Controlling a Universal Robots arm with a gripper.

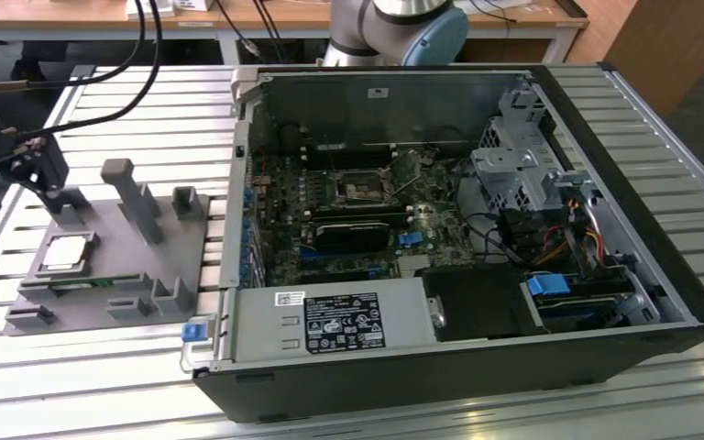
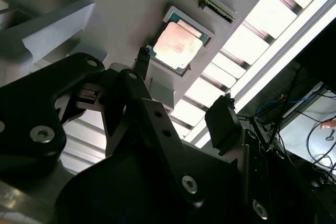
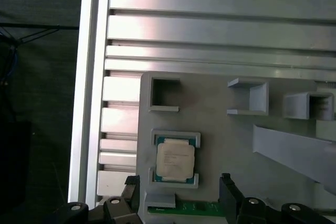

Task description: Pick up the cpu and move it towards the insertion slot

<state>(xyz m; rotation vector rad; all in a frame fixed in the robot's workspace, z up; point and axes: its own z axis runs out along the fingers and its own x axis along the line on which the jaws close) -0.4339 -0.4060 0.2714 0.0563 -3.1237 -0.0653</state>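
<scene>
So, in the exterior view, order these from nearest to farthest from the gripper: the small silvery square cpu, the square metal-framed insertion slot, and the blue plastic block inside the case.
1. The cpu, in the grey tray, right by the gripper, on the exterior view's left.
2. The insertion slot, on the green board, in the middle.
3. The blue plastic block, on the exterior view's right.

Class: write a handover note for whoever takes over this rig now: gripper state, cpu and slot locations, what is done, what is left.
The gripper is open and empty above the grey tray, near the cpu, not touching it.
The cpu lies flat in a tray pocket.
The insertion slot is on the green board inside the open case.
Done: nothing picked up.
Left: grip, lift, carry to the slot.
</scene>
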